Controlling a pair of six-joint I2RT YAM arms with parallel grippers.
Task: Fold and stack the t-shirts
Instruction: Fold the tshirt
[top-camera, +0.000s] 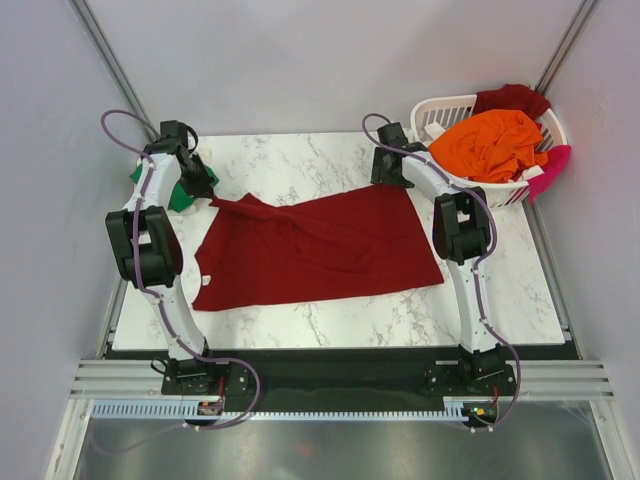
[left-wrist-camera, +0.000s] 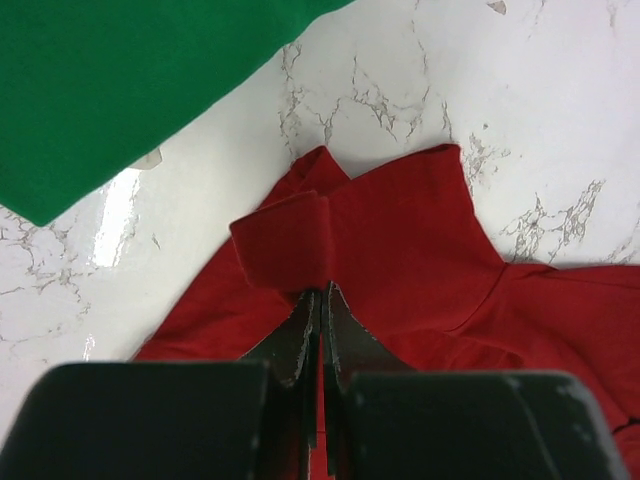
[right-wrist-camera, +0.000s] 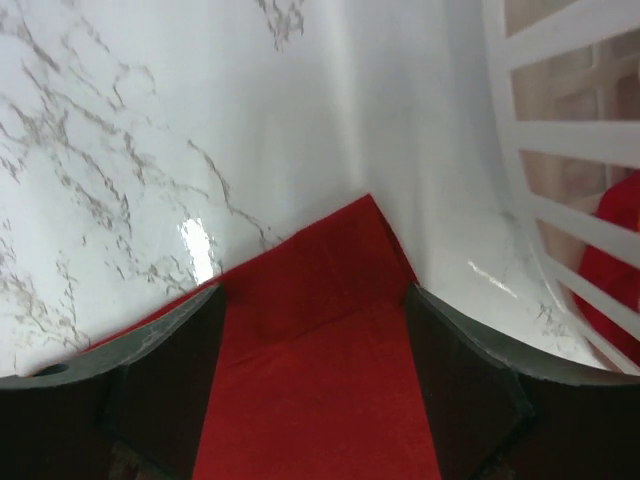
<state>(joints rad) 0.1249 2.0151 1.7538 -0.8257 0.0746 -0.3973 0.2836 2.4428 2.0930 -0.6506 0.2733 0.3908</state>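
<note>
A large dark red t-shirt lies spread flat on the marble table. My left gripper is at its far left corner. In the left wrist view the gripper is shut on a folded sleeve edge of the dark red shirt. My right gripper is at the shirt's far right corner. In the right wrist view it is open, its fingers straddling the shirt's corner on the table. A bright green t-shirt lies by the left arm and shows in the left wrist view.
A white slotted basket stands at the back right, close to my right gripper, its wall showing in the right wrist view. It holds an orange shirt and a dark red one; a pink one hangs over its rim.
</note>
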